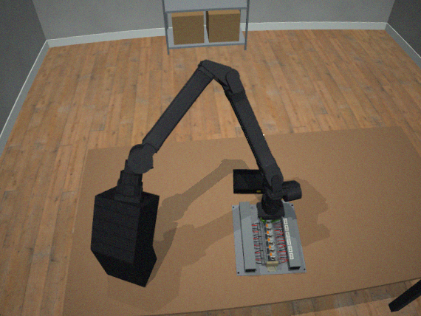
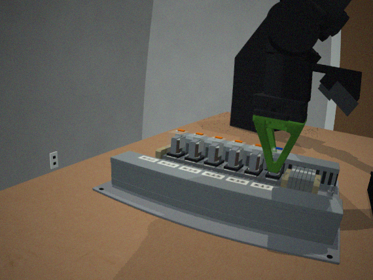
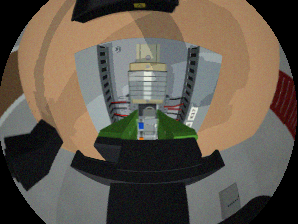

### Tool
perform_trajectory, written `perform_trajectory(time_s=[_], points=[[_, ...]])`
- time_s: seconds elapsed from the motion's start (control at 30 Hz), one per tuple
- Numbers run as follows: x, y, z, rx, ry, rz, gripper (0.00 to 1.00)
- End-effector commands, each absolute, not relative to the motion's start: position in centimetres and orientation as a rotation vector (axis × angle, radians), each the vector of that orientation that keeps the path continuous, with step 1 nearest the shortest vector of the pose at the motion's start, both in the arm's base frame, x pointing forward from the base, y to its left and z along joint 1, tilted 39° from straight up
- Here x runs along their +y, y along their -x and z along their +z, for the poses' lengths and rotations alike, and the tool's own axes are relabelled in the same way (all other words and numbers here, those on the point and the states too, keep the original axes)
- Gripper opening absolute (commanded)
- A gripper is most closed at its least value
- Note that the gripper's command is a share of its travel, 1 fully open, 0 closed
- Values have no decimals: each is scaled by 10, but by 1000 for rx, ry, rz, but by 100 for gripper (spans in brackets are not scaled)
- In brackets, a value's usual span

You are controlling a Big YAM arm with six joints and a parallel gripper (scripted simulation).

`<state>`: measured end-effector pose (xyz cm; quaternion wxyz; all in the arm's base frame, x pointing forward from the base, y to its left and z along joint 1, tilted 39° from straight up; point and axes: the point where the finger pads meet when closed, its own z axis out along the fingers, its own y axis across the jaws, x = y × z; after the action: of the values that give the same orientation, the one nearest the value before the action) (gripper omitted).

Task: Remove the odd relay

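The relay with a blue test button (image 2: 279, 148) (image 3: 141, 126) stands in its socket at the K17 end of the row, level with its neighbours. My gripper (image 2: 274, 169) (image 3: 147, 113) is shut on this relay, its green fingers on either side and tips low near the socket. The other relays (image 2: 214, 154) have orange buttons and stand in their sockets. The black tray (image 1: 248, 181) is on the bench behind the panel, left of the wrist; its near part shows at the top of the wrist view (image 3: 125, 11). The relay's lower body is partly hidden by the fingers.
The grey panel (image 1: 239, 258) (image 2: 209, 226) carries two tall wiring ducts (image 1: 247, 236) (image 2: 196, 186) flanking the row. A block of grey terminals (image 2: 302, 178) (image 3: 147, 82) stands close beside the held relay. Red and black wires run along both sides of the sockets.
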<state>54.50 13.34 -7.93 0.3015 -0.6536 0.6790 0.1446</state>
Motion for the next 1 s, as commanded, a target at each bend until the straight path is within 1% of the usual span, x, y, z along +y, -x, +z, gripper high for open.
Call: perform_trajectory(time_s=[0.0, 0.97], points=[[105, -546, -48, 1811, 1697, 358, 0], [115, -555, -36, 1774, 1716, 342, 0]])
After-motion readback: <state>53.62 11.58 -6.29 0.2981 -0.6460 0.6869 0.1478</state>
